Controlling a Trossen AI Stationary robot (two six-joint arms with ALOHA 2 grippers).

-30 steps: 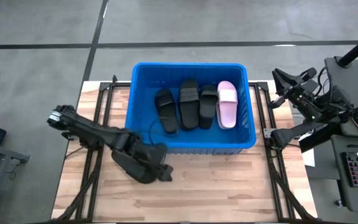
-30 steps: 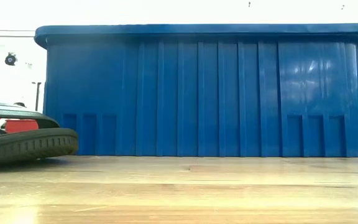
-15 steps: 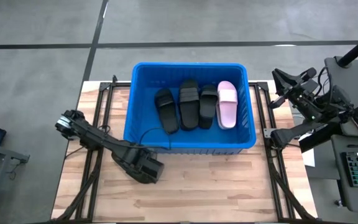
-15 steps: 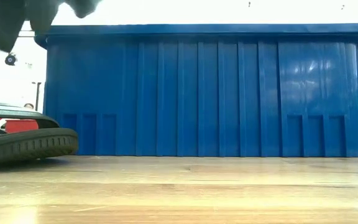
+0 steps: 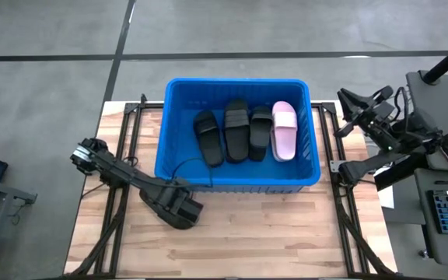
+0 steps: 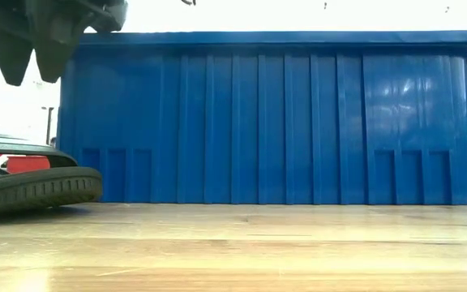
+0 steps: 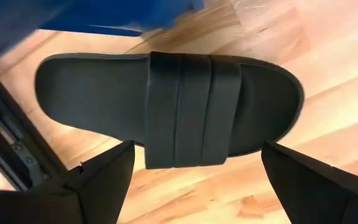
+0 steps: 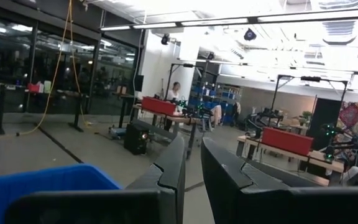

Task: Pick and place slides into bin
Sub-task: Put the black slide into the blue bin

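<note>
A black slide (image 7: pixel 166 106) lies sole down on the wooden table just in front of the blue bin's near left corner; it also shows in the high view (image 5: pixel 154 204) and the low view (image 6: pixel 31 185). My left gripper (image 7: pixel 197 186) hangs open above it, one finger on either side of its wide strap, touching nothing; its fingers show at the low view's top left (image 6: pixel 35 40). The bin (image 5: pixel 179 167) holds three black slides (image 5: pixel 236 128) and one pale pink slide (image 5: pixel 284 131). My right gripper (image 5: pixel 347 109) waits shut off the table's right edge.
The bin's tall near wall (image 6: pixel 266 122) stands right behind the slide on the table. Bare wooden table (image 5: pixel 286 233) lies in front of the bin. Black frame rails (image 5: pixel 123 155) run along the table's left and right sides.
My left gripper has drawn back a little toward the table's left edge and come down toward the black slide on the table, entering the low view from above. The slide has stayed where it was.
</note>
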